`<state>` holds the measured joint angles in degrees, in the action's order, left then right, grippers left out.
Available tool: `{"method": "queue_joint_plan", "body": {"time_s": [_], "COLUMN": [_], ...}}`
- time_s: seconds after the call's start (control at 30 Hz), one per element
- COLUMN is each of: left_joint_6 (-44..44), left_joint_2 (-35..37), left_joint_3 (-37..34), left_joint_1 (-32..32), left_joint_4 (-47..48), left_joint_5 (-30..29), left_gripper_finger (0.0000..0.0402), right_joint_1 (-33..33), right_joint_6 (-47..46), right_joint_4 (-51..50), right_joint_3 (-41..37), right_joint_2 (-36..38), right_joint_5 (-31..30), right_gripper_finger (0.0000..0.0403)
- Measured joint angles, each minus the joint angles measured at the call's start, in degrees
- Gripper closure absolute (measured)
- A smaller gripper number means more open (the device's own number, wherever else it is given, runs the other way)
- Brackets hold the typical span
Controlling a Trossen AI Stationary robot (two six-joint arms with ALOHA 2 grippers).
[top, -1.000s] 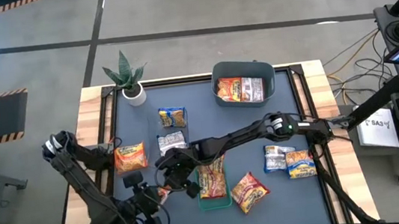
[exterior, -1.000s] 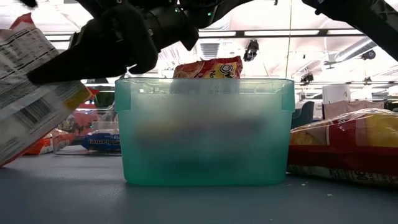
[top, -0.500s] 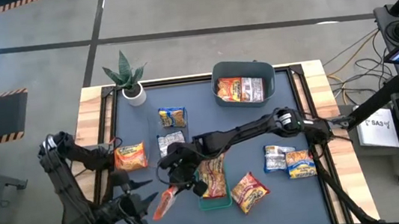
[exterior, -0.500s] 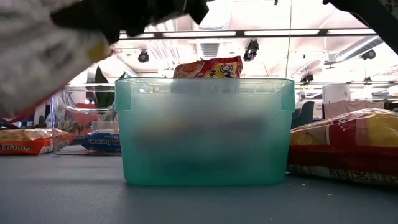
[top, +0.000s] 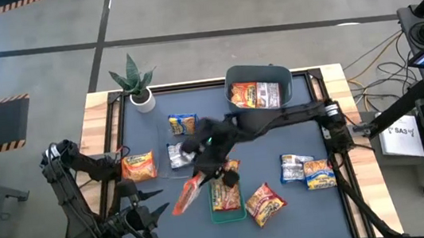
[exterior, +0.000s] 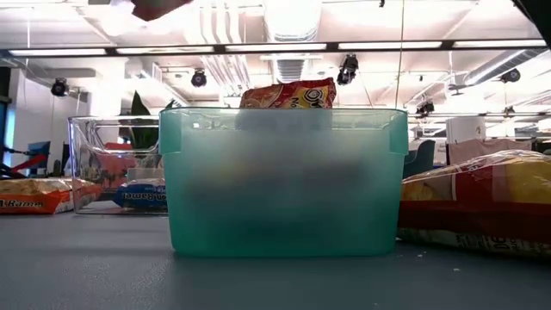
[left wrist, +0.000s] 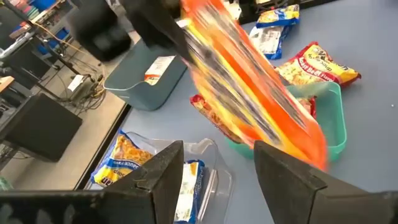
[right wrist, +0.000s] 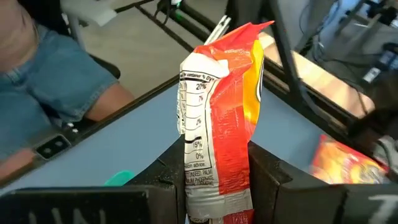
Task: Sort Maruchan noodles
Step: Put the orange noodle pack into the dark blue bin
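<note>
My right gripper [top: 206,174] hovers over the table's middle, shut on an orange-red noodle packet [top: 187,195]. My left gripper [top: 156,203] waits open near the table's near-left, just left of that packet; in its wrist view the packet [left wrist: 249,93] passes above its open fingers [left wrist: 219,149]. A teal bin [top: 242,209] holds another orange packet [exterior: 288,93] lying tilted, one end up over the rim. A grey-blue bin [top: 258,74] at the far side holds packets. A silver packet [top: 182,151] lies in a clear tray. Other packets lie flat: blue-yellow [top: 183,124], orange [top: 139,166]. My right gripper pinches the orange-red packet between its two fingers by one end [right wrist: 211,168], near the printed white back panel. The rest of the packet sticks out past the fingertips [right wrist: 255,155]. It is lifted clear of the table and slants toward the near-left edge.
Loose packets lie at the right: two blue-yellow ones [top: 293,166] [top: 320,173] and an orange one [top: 265,202]. A potted plant [top: 137,83] stands at the far-left corner. A person in denim shorts [right wrist: 56,62] shows beyond the table edge.
My left gripper rose and opened a little, letting go of the orange-red packet, which stayed in my right gripper. My right gripper then rose and moved toward the far-right, carrying the packet clear of the table beside the teal bin.
</note>
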<state>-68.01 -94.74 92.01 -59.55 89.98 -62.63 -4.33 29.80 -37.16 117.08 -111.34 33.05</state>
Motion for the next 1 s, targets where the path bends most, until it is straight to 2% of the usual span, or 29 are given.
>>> {"method": "queue_joint_plan", "body": {"time_s": [0.17, 0.23, 0.33, 0.53, 0.63, 0.73, 0.87, 1.0], "left_joint_6": [-0.05, -0.04, -0.04, -0.04, -0.04, -0.04, -0.04, -0.04], "left_joint_2": [-0.02, -0.03, -0.09, -0.13, -0.13, -0.13, -0.13, -0.13], "left_joint_3": [-0.04, -0.04, -0.17, -0.28, -0.28, -0.31, -0.31, -0.31], "left_joint_1": [0.19, 0.37, 0.61, 0.86, 0.89, 0.96, 0.96, 0.95], "left_joint_4": [-0.48, -0.67, -0.86, -0.95, -1.01, -1.04, -1.34, -1.58], "left_joint_5": [-2.45, -2.98, -2.98, -4.1, -4.39, -4.39, -4.42, -4.42], "left_gripper_finger": [0.0223, 0.0223, 0.0223, 0.0223, 0.0223, 0.0223, 0.0223, 0.0223], "right_joint_1": [3.54, 5.36, 8.24, 15.66, 20.62, 26.25, 32.54, 34.93], "right_joint_6": [-2.08, -3.3, -4.31, -5.39, -10.32, -15.51, -19.3, -20.2], "right_joint_4": [-4.92, -7.65, -12.34, -23.31, -26.05, -27.11, -26.5, -24.87], "right_joint_3": [-0.15, -0.15, -0.15, -0.97, -2.82, -6.41, -13.74, -19.75], "right_joint_2": [6.86, 9.24, 12.31, 15.69, 15.92, 15.85, 15.74, 15.64], "right_joint_5": [-0.68, -2.74, -8.95, -32.96, -47.19, -57.14, -58.36, -58.0], "right_gripper_finger": [0.0305, 0.0305, 0.0305, 0.0305, 0.0305, 0.0305, 0.0305, 0.0305]}}
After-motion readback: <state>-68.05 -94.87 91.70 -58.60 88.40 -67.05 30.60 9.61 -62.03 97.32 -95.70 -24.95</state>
